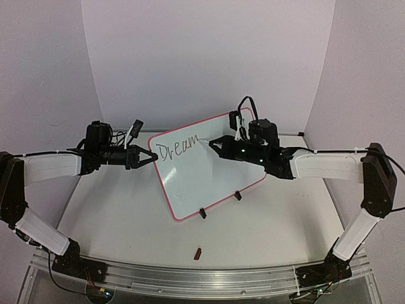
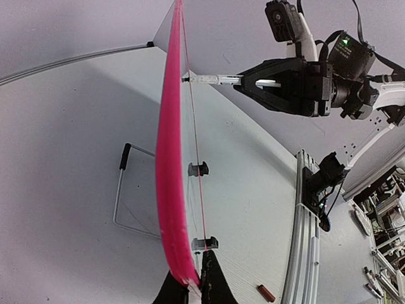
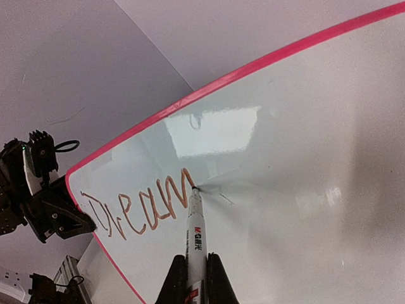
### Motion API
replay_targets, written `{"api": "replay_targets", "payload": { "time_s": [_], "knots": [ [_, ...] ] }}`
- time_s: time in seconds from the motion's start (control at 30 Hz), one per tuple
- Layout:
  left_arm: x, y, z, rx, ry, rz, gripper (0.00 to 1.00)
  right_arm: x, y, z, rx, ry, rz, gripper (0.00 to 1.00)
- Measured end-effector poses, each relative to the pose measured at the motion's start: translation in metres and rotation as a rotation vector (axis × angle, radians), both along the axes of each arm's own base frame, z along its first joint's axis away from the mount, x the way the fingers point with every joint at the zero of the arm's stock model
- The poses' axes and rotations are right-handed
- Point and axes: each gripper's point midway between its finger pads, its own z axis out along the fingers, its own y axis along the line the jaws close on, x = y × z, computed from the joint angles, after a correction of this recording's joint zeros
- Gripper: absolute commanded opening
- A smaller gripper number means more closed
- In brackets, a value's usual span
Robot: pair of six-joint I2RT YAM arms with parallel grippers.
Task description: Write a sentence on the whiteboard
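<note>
The whiteboard (image 1: 212,180), white with a pink frame, stands tilted on the table with "Dream" (image 1: 177,150) written at its upper left. My left gripper (image 1: 150,158) is shut on the board's left edge; in the left wrist view its jaws (image 2: 193,273) pinch the pink frame (image 2: 169,158). My right gripper (image 1: 214,143) is shut on a white marker (image 3: 197,231), whose tip touches the whiteboard (image 3: 304,152) just right of the final "m" (image 3: 174,190). The left wrist view shows the marker (image 2: 209,79) meeting the board face side-on.
A small red marker cap (image 1: 197,254) lies on the table in front of the board. Two black clip feet (image 1: 202,213) (image 1: 238,196) hold its lower edge. A wire stand (image 2: 126,190) sits behind the board. An aluminium rail (image 1: 202,275) runs along the near edge.
</note>
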Motion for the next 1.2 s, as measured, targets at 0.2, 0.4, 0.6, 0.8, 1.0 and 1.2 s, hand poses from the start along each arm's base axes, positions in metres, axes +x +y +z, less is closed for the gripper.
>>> {"api": "replay_targets", "payload": {
  "time_s": [0.2,0.4,0.6,0.8,1.0,1.2],
  "knots": [
    [0.0,0.0,0.0,0.0,0.0,0.0,0.0,-0.006,-0.005,-0.01,-0.009,0.024,0.0,0.0],
    [0.0,-0.001,0.001,0.0,-0.004,-0.004,0.0,-0.009,-0.011,-0.005,-0.01,0.021,-0.01,0.0],
    [-0.002,-0.003,0.002,-0.001,-0.008,-0.01,0.0,-0.012,-0.017,0.021,0.019,-0.021,-0.023,0.0],
    [-0.002,-0.003,0.002,0.0,-0.008,-0.011,0.0,-0.006,-0.021,0.027,0.026,-0.03,-0.036,0.0],
    [-0.002,-0.003,0.002,0.0,-0.008,-0.011,0.0,0.004,-0.02,0.029,0.03,-0.033,-0.044,0.0],
    [-0.002,-0.003,0.002,0.0,-0.008,-0.011,0.0,0.011,-0.016,0.021,0.022,-0.02,-0.041,0.0]
  ]
}}
